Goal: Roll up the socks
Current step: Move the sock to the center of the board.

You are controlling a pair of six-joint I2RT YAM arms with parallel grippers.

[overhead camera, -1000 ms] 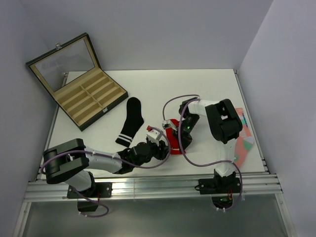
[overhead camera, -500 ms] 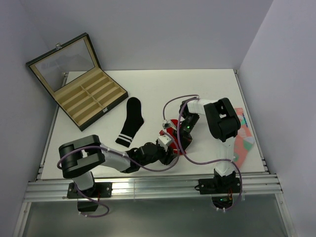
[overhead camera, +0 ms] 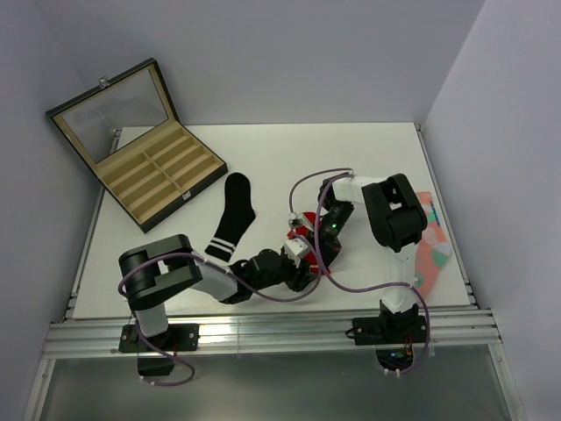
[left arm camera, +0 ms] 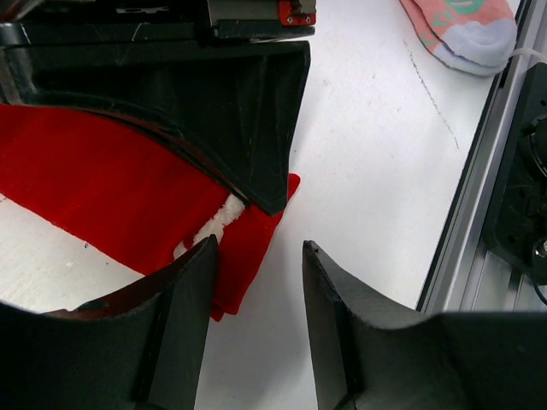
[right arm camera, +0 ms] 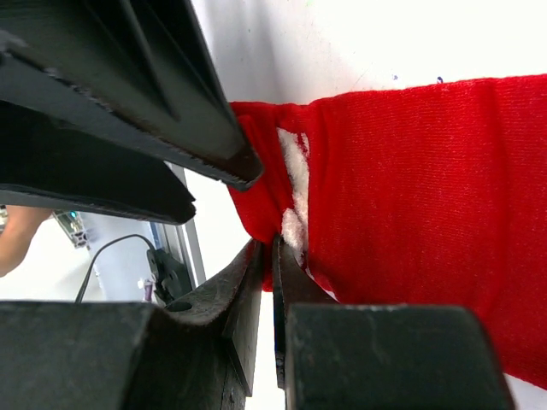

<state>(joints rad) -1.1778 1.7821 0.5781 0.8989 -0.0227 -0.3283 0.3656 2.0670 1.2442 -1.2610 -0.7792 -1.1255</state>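
Observation:
The red sock [left arm camera: 111, 192] lies near the table's front edge, its end with the white pattern folded; in the top view [overhead camera: 302, 231] the grippers hide most of it. My right gripper [right arm camera: 273, 243] is shut on the folded end of the red sock [right arm camera: 410, 213]. My left gripper [left arm camera: 256, 248] is open just in front of that end, one finger over the sock's edge and the other over bare table. The black sock [overhead camera: 232, 215] with two white cuff stripes lies flat to the left, untouched.
An open black case [overhead camera: 140, 145] with compartments stands at the back left. A salmon-pink sock [overhead camera: 431, 241] lies at the table's right edge and shows in the left wrist view [left arm camera: 466, 26]. The metal front rail [left arm camera: 479, 213] runs close by.
My left arm has swung right and brought its open gripper up to the red sock's folded end. My right gripper has stayed shut on the sock.

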